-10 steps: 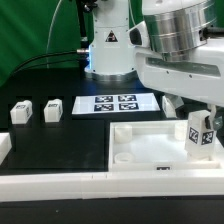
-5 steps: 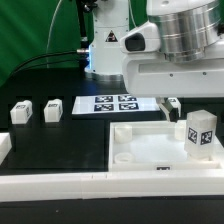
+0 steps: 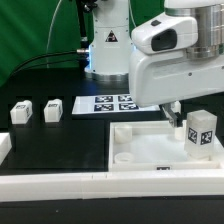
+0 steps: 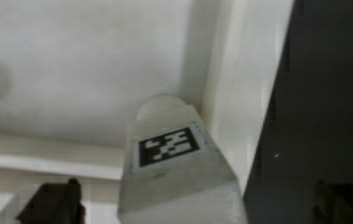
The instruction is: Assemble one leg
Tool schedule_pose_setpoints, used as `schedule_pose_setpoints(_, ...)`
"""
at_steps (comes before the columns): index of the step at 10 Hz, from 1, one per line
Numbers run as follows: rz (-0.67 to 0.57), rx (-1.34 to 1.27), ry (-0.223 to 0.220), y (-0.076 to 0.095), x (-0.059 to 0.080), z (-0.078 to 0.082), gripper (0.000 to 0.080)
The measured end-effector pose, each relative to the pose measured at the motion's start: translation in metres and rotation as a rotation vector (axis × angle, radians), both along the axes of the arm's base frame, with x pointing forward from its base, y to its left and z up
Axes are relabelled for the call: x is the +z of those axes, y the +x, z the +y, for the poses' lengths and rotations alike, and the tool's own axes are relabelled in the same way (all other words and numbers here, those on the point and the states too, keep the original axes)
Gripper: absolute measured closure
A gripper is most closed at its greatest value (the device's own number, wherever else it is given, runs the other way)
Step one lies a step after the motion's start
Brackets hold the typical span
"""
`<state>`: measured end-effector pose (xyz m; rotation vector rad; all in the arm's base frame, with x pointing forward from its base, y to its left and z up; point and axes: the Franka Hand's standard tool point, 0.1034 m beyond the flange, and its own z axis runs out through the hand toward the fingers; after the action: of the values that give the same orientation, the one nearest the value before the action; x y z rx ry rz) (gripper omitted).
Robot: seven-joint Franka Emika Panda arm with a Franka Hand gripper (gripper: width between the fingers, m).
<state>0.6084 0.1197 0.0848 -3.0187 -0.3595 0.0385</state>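
A leg [image 3: 203,135], a stubby white post with a square marker tag, stands upright in the near right corner of the white tray [image 3: 140,150]. My gripper [image 3: 177,112] is around its top, one finger on each side, and does not touch it. In the wrist view the leg [image 4: 173,150] stands against the tray's wall [image 4: 226,60], between my two dark fingertips [image 4: 52,202]. The jaws stand wide apart with a gap on each side of the leg, so my gripper [image 4: 194,206] is open. Two more legs [image 3: 20,113] [image 3: 52,110] stand on the black table at the left.
The marker board [image 3: 112,103] lies behind the tray. A long white part [image 3: 60,186] runs along the front edge, and a white piece [image 3: 4,147] sits at the far left. The robot's base [image 3: 105,50] stands at the back.
My gripper has let go of the leg and opened wider. The leg stays upright in the tray's corner.
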Motion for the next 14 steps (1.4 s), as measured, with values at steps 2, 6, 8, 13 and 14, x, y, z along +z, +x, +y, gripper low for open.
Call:
schedule_pose_setpoints(2,-0.008,0.043,0.003,0.0009,0.0002,-0.0007,0.0151)
schedule_pose_setpoints(6,-0.008,0.043,0.003,0.0009,0.0002,-0.0008,0.0248)
schedule_pose_setpoints(8,-0.008,0.042,0.002,0.0011,0.0002,-0.0018,0.0505)
schedule_pose_setpoints(13,0.010,-0.157,0.003,0.0015,0.0004,-0.0020,0.0505)
schedule_pose_setpoints(14,0.022,-0.282,0.018,0.0020,0.0003,-0.0033,0.0505)
